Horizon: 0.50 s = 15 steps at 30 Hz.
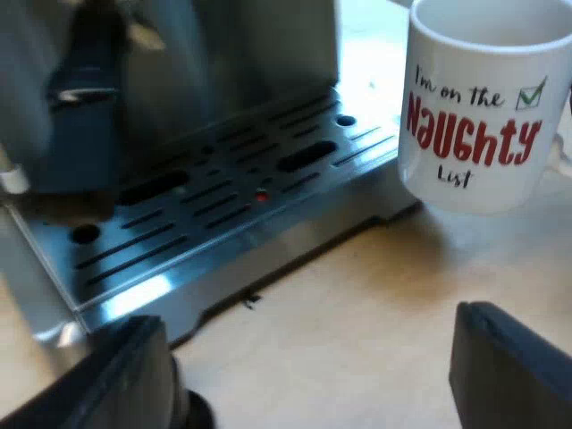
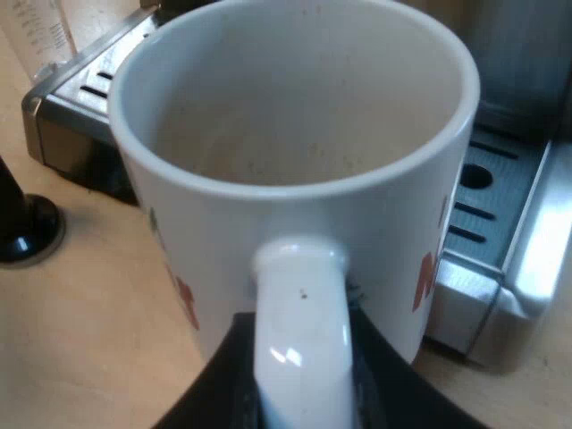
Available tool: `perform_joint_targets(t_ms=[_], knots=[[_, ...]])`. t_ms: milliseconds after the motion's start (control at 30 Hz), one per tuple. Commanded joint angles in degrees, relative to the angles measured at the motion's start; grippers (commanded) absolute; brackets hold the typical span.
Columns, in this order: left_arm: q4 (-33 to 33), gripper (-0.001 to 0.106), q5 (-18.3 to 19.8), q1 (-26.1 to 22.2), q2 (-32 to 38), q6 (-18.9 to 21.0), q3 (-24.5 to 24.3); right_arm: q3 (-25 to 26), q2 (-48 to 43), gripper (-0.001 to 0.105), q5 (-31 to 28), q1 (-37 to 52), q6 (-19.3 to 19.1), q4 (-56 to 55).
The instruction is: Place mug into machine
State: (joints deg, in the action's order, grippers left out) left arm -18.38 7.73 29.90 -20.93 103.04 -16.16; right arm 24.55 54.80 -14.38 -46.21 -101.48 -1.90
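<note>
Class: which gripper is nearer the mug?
Right. The right gripper clasps the mug by its handle; the left gripper hangs open over the table, apart from it.

left end effector (image 1: 308, 362): matte black, blocky | right end effector (image 2: 300, 393): black

The mug (image 1: 483, 107) I see is white with red and black lettering and a green tick; the drip tray (image 1: 223, 197) silver, dark-slotted; the desk (image 1: 357, 331) pale wood.

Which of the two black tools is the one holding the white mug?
The right tool: it grips the mug by its handle, near the machine's drip tray. The left tool hangs open over the table, holding nothing.
</note>
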Motion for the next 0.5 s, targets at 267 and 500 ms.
perform_joint_targets(t_ms=[267, 500], knots=[[2.36, 0.066, 7.73, -6.65, 0.1, 0.45, -0.15, 3.42, 10.49, 0.0, 1.8, -0.16, 0.19, 12.87], [2.36, 0.066, 10.15, -8.48, 0.1, -1.68, -0.15, 4.58, 15.42, 0.0, 1.79, -0.16, 1.63, 17.57]])
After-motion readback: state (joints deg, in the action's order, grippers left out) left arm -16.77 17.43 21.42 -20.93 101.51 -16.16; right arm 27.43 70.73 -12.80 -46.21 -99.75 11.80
